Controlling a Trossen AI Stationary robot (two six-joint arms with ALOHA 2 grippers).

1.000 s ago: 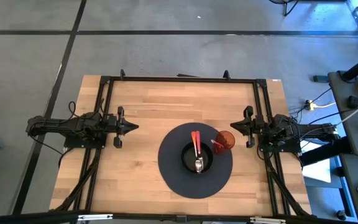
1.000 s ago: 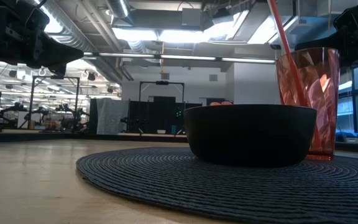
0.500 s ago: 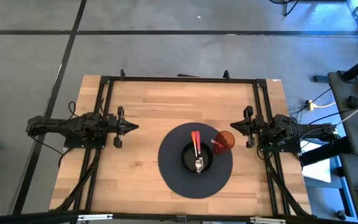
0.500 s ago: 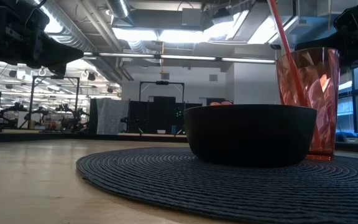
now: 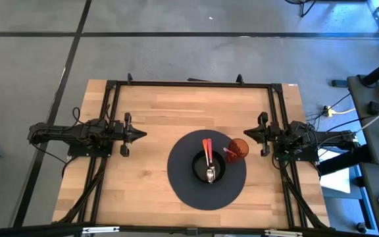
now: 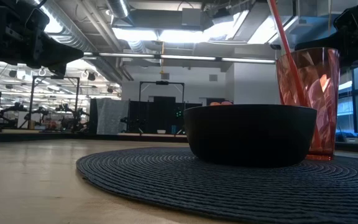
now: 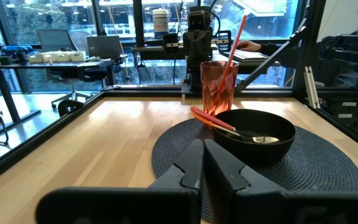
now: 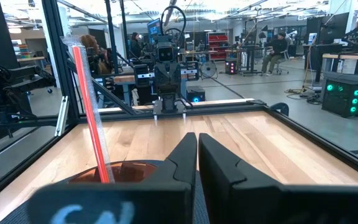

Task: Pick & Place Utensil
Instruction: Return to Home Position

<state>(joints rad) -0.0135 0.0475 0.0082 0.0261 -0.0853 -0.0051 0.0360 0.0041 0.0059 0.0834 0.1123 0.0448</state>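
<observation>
- Wooden tabletop [image 5: 150, 191] inside a black frame [image 5: 189, 83] carries everything. Beyond it the low and wrist views look into a lab room.
- Left fingers [image 5: 141, 135] sit toward the tabletop's left edge, pointing inward and well apart from the mat. The left wrist view shows them clenched together with nothing between them.
- Mat [image 5: 183, 187], dark and round, lies a little right of centre.
- Bowl [image 5: 197, 164], black, stands in the middle of the mat.
- Spoon [image 5: 209, 160] lies in the bowl, with its silver head on the bowl's floor and its orange handle leaning out over the rim. A pinker handle [image 5: 204, 148] lies just beside it in the same bowl.
- Cup [image 5: 239, 147], red and see-through, stands on the mat just beside the bowl, on the side toward the right arm. A red stick [image 7: 234, 38] stands in it.
- Right fingers [image 5: 247, 135] sit toward the right edge, pointing inward, near the cup but apart from it. The right wrist view shows them clenched and empty too.
- Step in hand, as I judge it: the placing is done, since the spoon is in the bowl and neither arm holds anything. Both arms are folded back at their own sides, so the homing step looks finished or nearly so.
- Next move calls for little, and nothing needs grasping. If any travel remains, the right arm is the one to watch. The cup and its tall stick are the nearest things to it, and a brush could tip them onto the mat.
</observation>
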